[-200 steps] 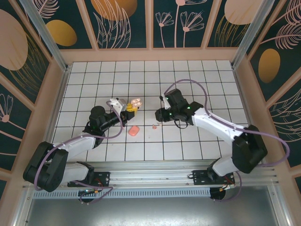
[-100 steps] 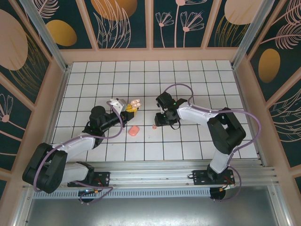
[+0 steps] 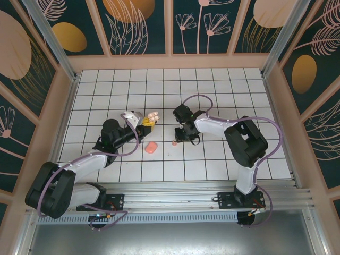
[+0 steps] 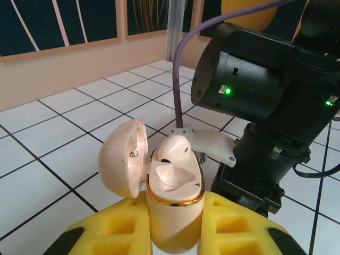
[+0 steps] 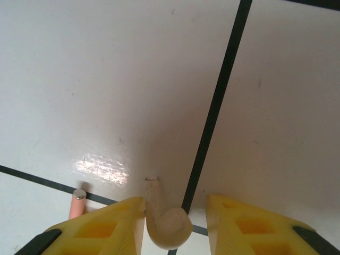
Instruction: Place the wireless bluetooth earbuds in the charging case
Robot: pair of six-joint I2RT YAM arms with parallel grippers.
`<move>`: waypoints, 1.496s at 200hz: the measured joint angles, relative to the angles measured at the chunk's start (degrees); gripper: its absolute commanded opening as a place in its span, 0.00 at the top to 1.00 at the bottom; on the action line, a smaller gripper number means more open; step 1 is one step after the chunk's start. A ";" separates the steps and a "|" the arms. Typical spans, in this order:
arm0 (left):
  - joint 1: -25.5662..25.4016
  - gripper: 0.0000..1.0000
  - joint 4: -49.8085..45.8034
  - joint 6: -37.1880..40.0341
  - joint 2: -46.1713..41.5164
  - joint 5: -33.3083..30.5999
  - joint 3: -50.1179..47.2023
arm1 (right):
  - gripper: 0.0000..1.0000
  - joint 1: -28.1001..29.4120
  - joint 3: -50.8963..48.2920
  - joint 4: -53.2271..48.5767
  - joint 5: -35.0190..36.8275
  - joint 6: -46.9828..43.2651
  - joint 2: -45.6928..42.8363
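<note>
From above, the loose earbud [image 3: 175, 143] left of centre is too small for its shape to be told. In the left wrist view the bottom edge cuts off the left gripper [image 4: 175, 204], and the charging case's well hides the seated earbud [image 4: 172, 149] stem. In the right wrist view the bottom edge cuts the right gripper [image 5: 175, 204]. There a pink stick [image 5: 78, 203] at lower left is half hidden behind one finger, so it cannot be identified.

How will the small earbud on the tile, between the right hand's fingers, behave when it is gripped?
The earbud looks smooth and rounded, so it may slip from between the fingers. It seems rigid and tiny, probably very light, and its curved bulb could let it roll on the glossy tile.
</note>
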 measured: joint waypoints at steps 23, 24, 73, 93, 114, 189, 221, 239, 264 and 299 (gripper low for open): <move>0.00 0.92 -0.28 0.17 0.00 0.00 0.26 | 0.65 -0.13 0.00 0.04 0.00 -0.39 0.02; 0.00 0.92 -0.28 0.15 0.00 0.00 0.26 | 0.65 -0.13 0.00 0.02 0.00 -0.39 0.02; 0.00 0.91 -1.31 0.81 -0.02 -0.02 0.48 | 0.68 -0.68 -0.44 0.13 0.02 -0.81 -0.02; 0.00 0.91 -1.33 0.81 -0.02 -0.02 0.50 | 0.68 -0.85 -1.73 0.70 0.00 -0.79 -0.96; 0.00 0.91 -1.33 0.81 -0.02 -0.02 0.48 | 0.69 -0.87 -3.87 0.31 0.02 -0.74 -2.82; 0.00 0.92 -1.51 0.79 -0.39 -0.02 0.48 | 0.67 -1.90 -11.93 -4.63 0.24 0.72 -11.65; 0.00 0.92 -1.51 0.79 -0.39 0.00 0.50 | 0.63 -2.93 -11.52 -5.11 0.15 1.01 -14.01; 0.00 0.92 -1.51 0.79 -0.46 0.00 0.48 | 0.63 -3.10 -9.99 -5.20 -0.24 0.96 -13.68; -0.02 0.92 -1.51 0.79 -0.90 0.00 0.50 | 0.63 -3.10 -7.04 -5.07 -0.72 0.87 -12.20; 0.00 0.92 -1.53 0.79 -1.01 -0.02 0.50 | 0.63 -3.02 -3.87 -5.35 -0.66 0.66 -8.48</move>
